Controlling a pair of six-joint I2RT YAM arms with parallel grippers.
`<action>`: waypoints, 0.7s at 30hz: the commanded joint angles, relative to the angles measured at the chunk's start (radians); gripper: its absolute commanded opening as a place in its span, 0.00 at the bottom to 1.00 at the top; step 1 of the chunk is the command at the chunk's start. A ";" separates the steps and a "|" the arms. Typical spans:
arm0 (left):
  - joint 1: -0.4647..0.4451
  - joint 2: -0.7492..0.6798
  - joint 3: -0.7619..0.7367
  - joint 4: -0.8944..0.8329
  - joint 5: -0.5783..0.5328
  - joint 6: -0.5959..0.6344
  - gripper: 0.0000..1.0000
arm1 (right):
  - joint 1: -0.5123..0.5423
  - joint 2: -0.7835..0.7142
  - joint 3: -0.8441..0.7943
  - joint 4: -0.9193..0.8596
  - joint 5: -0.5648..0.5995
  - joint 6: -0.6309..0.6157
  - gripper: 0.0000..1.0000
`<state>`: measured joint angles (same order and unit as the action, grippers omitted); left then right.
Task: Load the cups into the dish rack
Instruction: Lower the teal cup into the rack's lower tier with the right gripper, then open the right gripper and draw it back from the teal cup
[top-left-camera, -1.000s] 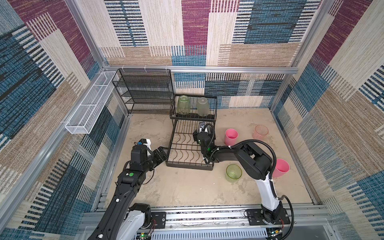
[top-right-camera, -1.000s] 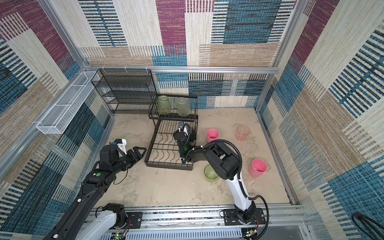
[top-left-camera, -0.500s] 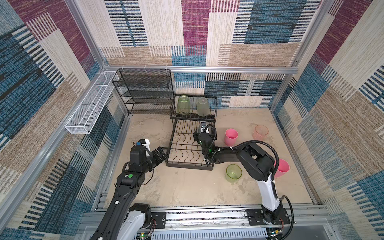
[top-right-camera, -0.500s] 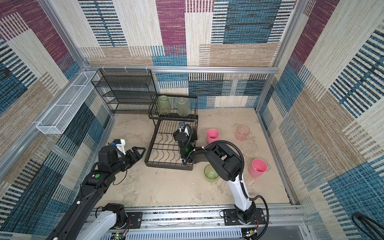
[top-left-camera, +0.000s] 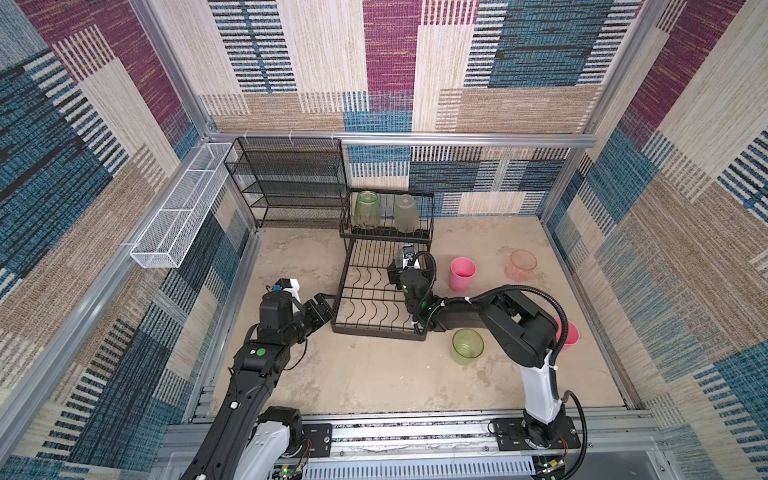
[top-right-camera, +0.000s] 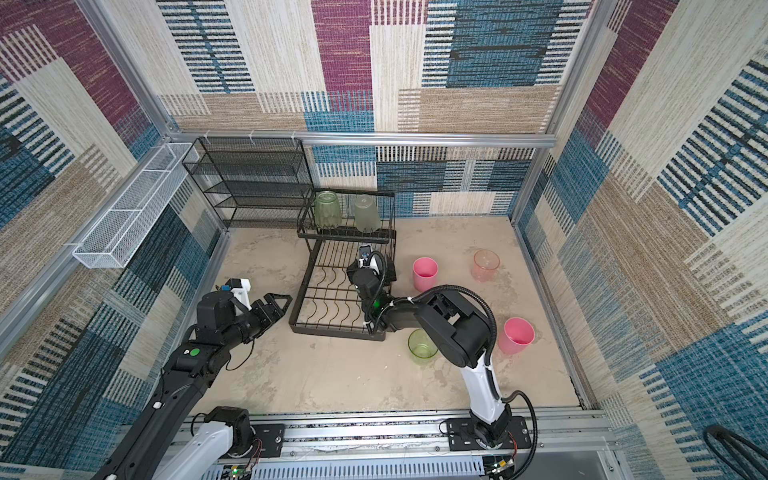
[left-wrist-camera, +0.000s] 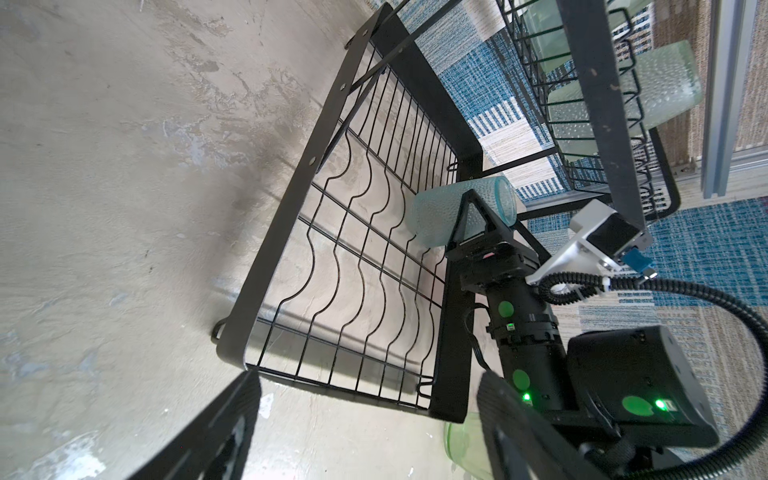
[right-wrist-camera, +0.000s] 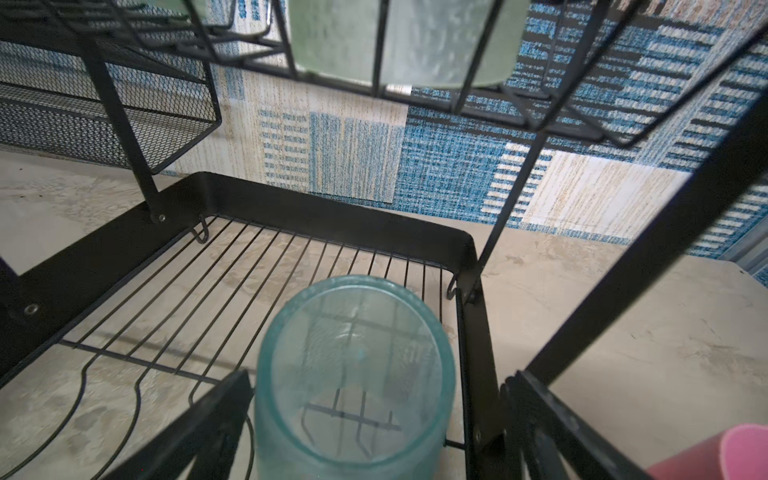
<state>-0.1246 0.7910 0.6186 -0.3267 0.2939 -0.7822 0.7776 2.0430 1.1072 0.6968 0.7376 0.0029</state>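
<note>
The black dish rack (top-left-camera: 376, 330) stands mid-table. A frosted teal cup (right-wrist-camera: 353, 374) stands in its low tray (left-wrist-camera: 249, 257) by the right wall. My right gripper (right-wrist-camera: 382, 378) is open around it, with one finger (right-wrist-camera: 536, 411) outside the rack wall; the cup also shows in the left wrist view (left-wrist-camera: 440, 216). Two green cups (top-left-camera: 367, 209) (top-left-camera: 406, 213) sit on the raised shelf. On the table stand a green cup (top-left-camera: 468, 346), two opaque pink cups (top-left-camera: 462, 273) (top-left-camera: 567, 331) and a clear pink cup (top-left-camera: 521, 265). My left gripper (top-left-camera: 326, 301) is open and empty at the rack's front left corner.
A taller black mesh shelf unit (top-left-camera: 291, 183) stands at the back left beside the rack. A long white mesh basket (top-left-camera: 178, 212) hangs on the left wall. The right arm's elbow (top-left-camera: 519, 328) lies low between the green cup and the nearest pink cup.
Very little: the right arm has shifted slightly over the rack. The right gripper stays at the teal cup in the tray.
</note>
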 joint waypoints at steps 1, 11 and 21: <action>0.002 -0.004 -0.003 -0.004 0.001 0.011 0.86 | 0.006 -0.019 -0.018 0.039 0.012 0.001 1.00; 0.003 -0.006 -0.005 -0.010 -0.007 0.018 0.89 | 0.031 -0.054 -0.088 0.072 0.024 -0.005 1.00; 0.003 -0.022 -0.021 -0.018 -0.019 0.023 0.89 | 0.077 -0.168 -0.172 0.049 0.042 0.026 1.00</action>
<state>-0.1223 0.7742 0.6037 -0.3313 0.2897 -0.7753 0.8371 1.9171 0.9550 0.7345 0.7597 0.0040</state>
